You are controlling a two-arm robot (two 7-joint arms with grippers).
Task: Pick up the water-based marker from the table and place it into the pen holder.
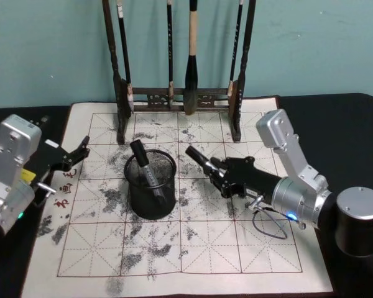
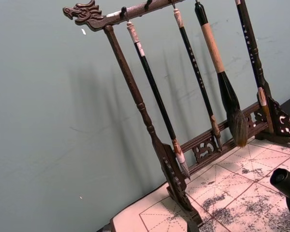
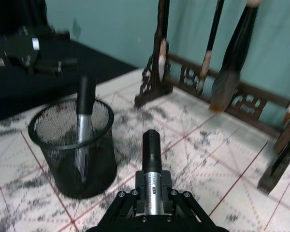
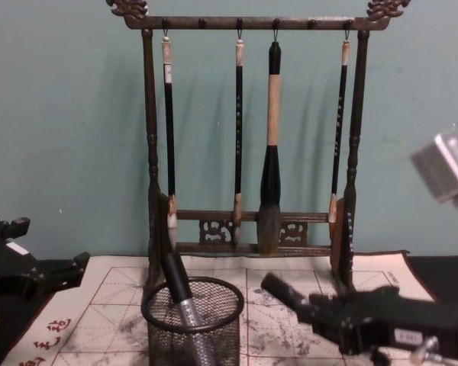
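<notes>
Centre-right, the right gripper (image 1: 222, 176) clamps its jaws on a marker (image 1: 198, 157) beside the pen holder (image 1: 144, 203); far left, the left gripper (image 1: 76, 156) sits, jaws apart.

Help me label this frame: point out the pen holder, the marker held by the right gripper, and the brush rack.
pen holder (image 1: 140, 205): head view, front mesh wall.
held marker (image 1: 200, 158): head view, black cap.
brush rack (image 4: 202, 23): chest view, top bar.

The left gripper (image 1: 84, 148) and right gripper (image 1: 219, 174) are finished in black and carried on silver arms (image 1: 286, 146); a thin black cable (image 1: 268, 225) is looped under the right wrist.
</notes>
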